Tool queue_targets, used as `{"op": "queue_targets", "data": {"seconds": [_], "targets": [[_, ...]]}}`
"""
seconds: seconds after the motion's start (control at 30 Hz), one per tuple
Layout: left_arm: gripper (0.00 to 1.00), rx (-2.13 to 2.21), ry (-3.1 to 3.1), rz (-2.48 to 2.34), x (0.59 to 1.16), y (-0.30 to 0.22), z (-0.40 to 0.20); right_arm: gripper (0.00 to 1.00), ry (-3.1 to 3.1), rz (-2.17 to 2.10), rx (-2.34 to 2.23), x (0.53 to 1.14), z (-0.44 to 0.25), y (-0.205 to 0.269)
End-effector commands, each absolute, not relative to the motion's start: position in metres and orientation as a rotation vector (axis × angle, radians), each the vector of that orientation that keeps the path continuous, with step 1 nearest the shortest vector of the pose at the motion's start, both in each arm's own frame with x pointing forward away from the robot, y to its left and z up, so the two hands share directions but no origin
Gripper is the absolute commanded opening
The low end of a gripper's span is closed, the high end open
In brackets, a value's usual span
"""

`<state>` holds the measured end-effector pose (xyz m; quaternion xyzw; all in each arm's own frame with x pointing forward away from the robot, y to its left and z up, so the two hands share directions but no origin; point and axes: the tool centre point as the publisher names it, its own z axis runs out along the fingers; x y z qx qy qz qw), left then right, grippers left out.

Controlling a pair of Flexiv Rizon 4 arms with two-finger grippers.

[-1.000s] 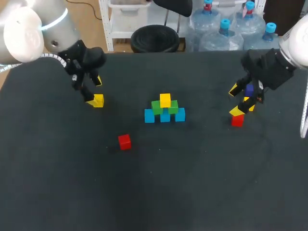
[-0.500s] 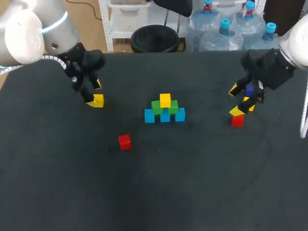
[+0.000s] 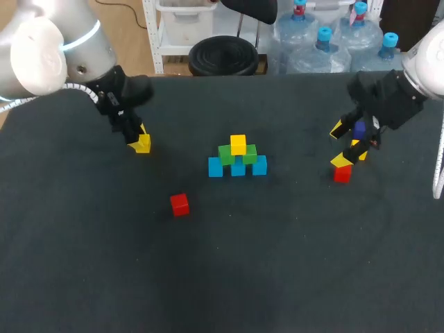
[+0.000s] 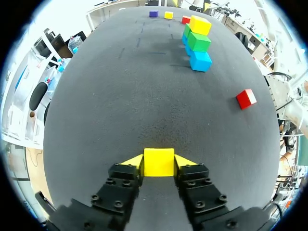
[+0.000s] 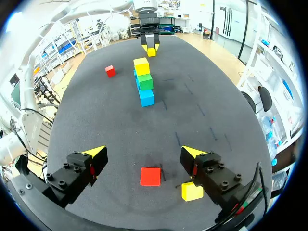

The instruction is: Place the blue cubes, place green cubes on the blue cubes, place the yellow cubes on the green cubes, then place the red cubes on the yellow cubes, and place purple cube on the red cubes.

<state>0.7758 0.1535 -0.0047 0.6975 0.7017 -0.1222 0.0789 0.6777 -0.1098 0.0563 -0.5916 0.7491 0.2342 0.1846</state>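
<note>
- Blue cubes [image 3: 238, 168]: three in a close row on the table, forming the stack's base.
- Green cubes [image 3: 225, 154]: two side by side on the blue cubes.
- Top yellow cube [image 3: 238, 144]: upright on both green cubes, at the stack's peak.
- Gripped yellow cube [image 4: 159, 161]: well left of the stack, pinched from both sides by the left gripper [image 4: 159, 164].
- Near red cube [image 3: 180, 204]: alone, in front of the stack and to its left.
- Far red cube [image 3: 342, 173]: well right of the stack, flat.
- Loose yellow cube [image 5: 192, 191]: near the far red cube, slightly farther from the stack.
- Purple cube [image 4: 153, 14]: also well right of the stack, just past the loose yellow cube.
</note>
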Motion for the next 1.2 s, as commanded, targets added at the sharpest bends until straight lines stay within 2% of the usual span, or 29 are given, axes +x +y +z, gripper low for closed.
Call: {"op": "queue_targets", "data": {"seconds": [0.03,0.8,1.2], "targets": [[0.0,2.084,2.096,-0.37,0.775,0.153,-0.006,1.0,2.109,0.662,-1.668,0.678,0.056,-0.11],[0.0,2.04,2.126,-0.26,0.742,0.105,0.061,1.0,2.109,0.662,-1.668,0.678,0.056,-0.11],[0.0,2.047,2.114,-0.232,0.734,0.074,0.074,1.0,2.109,0.662,-1.668,0.678,0.056,-0.11]]}}
